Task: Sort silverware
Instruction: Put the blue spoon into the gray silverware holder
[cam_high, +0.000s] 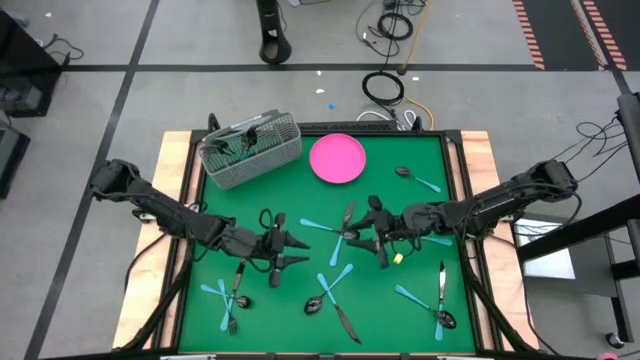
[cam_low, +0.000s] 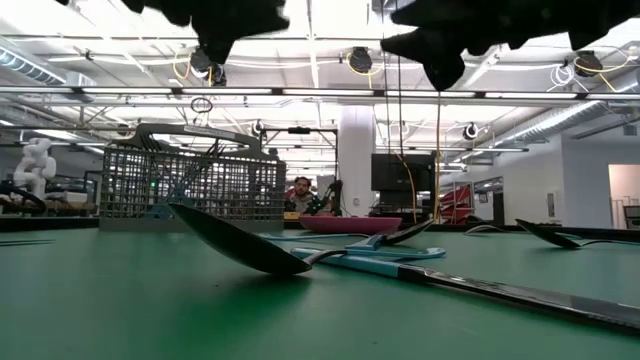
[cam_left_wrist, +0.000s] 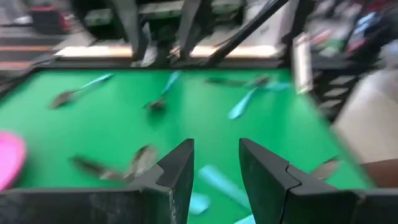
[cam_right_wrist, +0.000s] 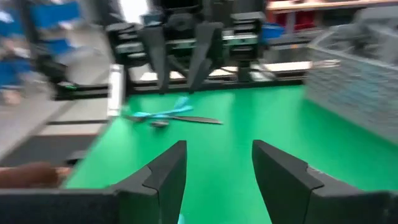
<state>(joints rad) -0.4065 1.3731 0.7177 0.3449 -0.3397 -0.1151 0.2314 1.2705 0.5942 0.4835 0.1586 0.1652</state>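
Forks, spoons and knives, all with light blue handles, lie scattered flat on the green mat (cam_high: 330, 285); one spoon (cam_low: 240, 245) lies closest in the low view. My left gripper (cam_high: 303, 252) is open and hangs above the mat's middle left, fingers pointing toward the table's right. My right gripper (cam_high: 360, 238) is open and faces it from the right, above a small cluster of pieces (cam_high: 345, 222). Both hang well above the mat in the low view. A blue handle (cam_left_wrist: 217, 180) lies on the mat below my left gripper (cam_left_wrist: 216, 168). My right gripper (cam_right_wrist: 217, 168) has crossed pieces under it.
A grey wire-mesh basket (cam_high: 250, 150) with a few pieces in it stands at the far left corner. A pink round plate (cam_high: 337, 158) lies beside it at the far middle. More cutlery lies near the right edge (cam_high: 440, 290) and the near left (cam_high: 230, 300).
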